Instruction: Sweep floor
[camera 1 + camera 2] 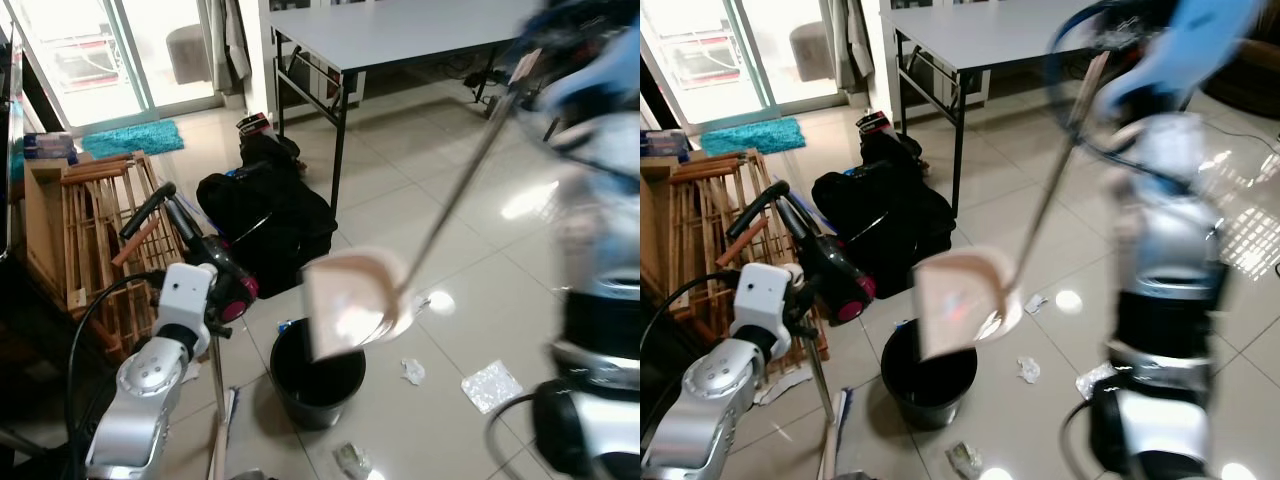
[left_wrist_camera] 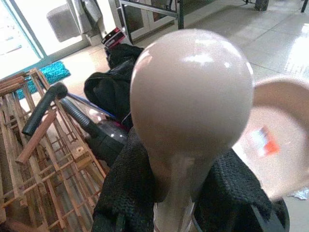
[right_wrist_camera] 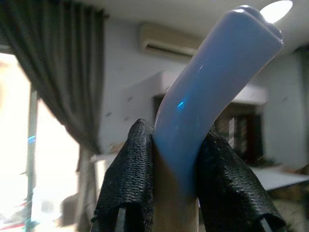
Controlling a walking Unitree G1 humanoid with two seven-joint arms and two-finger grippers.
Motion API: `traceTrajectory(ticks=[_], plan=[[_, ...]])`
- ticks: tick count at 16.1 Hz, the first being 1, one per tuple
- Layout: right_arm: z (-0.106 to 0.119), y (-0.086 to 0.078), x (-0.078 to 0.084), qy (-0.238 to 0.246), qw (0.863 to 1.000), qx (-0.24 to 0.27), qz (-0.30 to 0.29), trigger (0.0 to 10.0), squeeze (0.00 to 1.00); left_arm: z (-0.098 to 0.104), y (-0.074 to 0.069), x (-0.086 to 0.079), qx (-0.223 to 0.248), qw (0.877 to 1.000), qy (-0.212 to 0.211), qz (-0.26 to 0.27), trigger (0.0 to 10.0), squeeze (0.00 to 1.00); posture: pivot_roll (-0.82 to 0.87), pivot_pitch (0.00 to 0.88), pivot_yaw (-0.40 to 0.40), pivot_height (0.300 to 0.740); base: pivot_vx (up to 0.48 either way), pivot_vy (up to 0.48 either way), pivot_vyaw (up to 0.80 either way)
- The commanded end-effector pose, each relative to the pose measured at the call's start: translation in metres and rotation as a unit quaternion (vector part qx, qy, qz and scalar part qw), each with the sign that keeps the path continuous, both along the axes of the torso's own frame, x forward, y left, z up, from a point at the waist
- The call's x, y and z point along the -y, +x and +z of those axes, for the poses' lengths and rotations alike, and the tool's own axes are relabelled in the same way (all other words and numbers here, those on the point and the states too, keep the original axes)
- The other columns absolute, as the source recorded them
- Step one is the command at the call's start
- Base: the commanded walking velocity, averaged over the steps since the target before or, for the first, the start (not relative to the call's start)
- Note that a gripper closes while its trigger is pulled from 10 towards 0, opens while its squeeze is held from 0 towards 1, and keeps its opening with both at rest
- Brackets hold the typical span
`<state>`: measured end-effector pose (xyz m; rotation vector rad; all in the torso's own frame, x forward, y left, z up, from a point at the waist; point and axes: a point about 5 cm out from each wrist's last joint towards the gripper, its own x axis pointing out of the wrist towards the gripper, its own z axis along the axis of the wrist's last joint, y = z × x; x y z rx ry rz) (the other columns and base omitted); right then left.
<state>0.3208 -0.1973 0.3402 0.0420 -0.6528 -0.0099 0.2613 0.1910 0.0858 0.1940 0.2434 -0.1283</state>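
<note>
Emptying step, by the look of it: beige plastic dustpan (image 1: 352, 300) on its long pale handle hangs tilted just above the black round waste bin (image 1: 315, 375), scoop mouth turned down toward the bin opening. Right pincer (image 3: 166, 186) clamps both black padded fingers (image 3: 130, 174) on the blue curved grip (image 3: 212, 82) at the handle's top end, so the scoop sits far below and ahead of that pincer, at the other end of the shaft. Right arm raised high and bent, heavily blurred, probably in motion.

Left pincer (image 2: 174, 193) closes round the neck just under a beige rounded knob (image 2: 193, 96), most likely the top of the broom pole (image 1: 217, 390); pole drops straight down from that pincer to the tiled floor, close beside the bin. Left arm bent at the elbow, forearm up, wrist level.

Not finished, judging from crumpled white paper scraps (image 1: 412, 372) and a flat silvery wrapper (image 1: 491, 385) lying on the tiles to the right of the bin, well below the right pincer.

Next move likely calls for a steeper tip or shake so the contents fall inside the rim, then lowering the scoop flat beside the remaining scraps.
</note>
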Motion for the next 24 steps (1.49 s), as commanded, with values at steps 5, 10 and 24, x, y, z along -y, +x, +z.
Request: traceTrajectory(ticks=[5,10,24], plan=[[-0.005,-0.031,0.061,-0.043,0.990,-0.010,-0.135,10.0,0.00,0.013,0.020,0.015,0.035,0.999,-0.006,-0.033,10.0,0.00,-0.12,0.000,0.010,0.740,0.000,0.000,0.00],[-0.066,-0.043,0.078,-0.053,0.973,-0.109,-0.198,10.0,0.00,0.013,0.023,0.021,0.034,0.998,-0.010,-0.044,10.0,0.00,-0.14,0.000,0.023,0.740,-0.055,0.000,0.00],[-0.127,-0.051,0.060,-0.049,0.963,-0.199,-0.175,10.0,0.00,0.009,0.018,0.023,0.024,0.998,-0.010,-0.050,10.0,0.00,-0.14,0.011,-0.002,0.740,-0.261,0.000,0.00]])
